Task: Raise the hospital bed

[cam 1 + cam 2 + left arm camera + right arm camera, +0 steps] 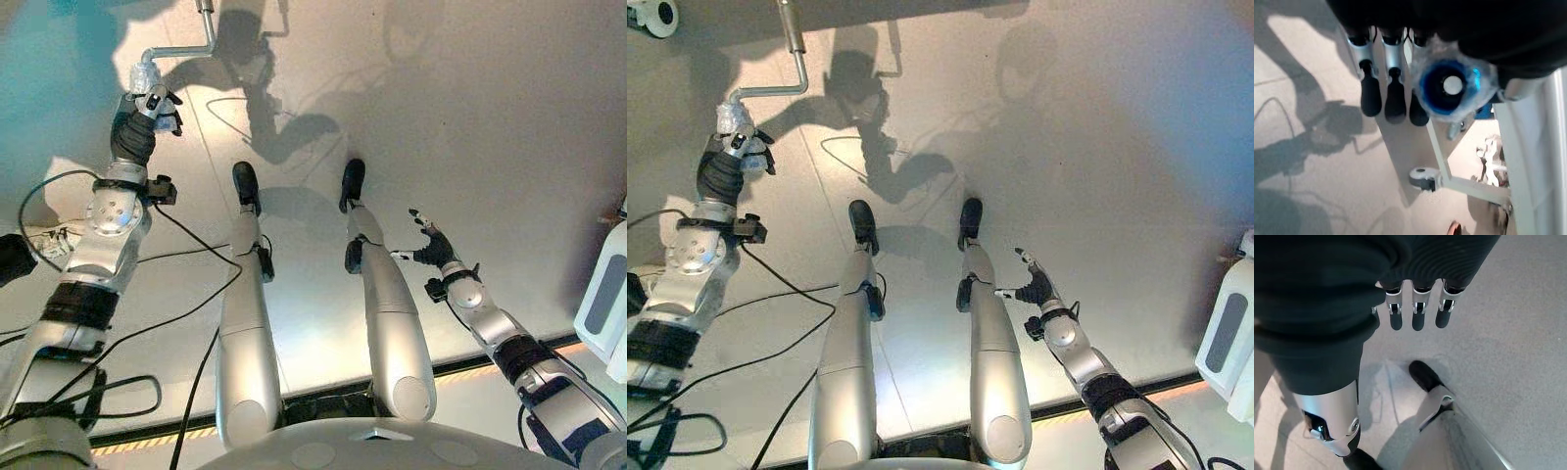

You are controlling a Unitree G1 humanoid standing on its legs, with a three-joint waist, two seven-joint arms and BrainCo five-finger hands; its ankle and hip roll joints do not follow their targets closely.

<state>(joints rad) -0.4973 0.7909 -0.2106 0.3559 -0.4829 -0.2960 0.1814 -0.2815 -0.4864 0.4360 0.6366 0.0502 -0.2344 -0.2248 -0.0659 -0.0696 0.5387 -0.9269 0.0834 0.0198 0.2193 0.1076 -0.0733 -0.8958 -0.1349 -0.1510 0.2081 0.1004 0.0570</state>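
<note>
At the upper left of the frame the left hand was clenched around the plastic-wrapped grip of the bed's silver crank handle, while the right hand hung relaxed, fingers straight, lower right.

The crank is showing silver-grey metal, and its grip is looking blue under a clear, shiny wrapping. The left hand is showing silver fingers with dark tips. The floor is appearing pale grey. A caster wheel is looking grey.
</note>
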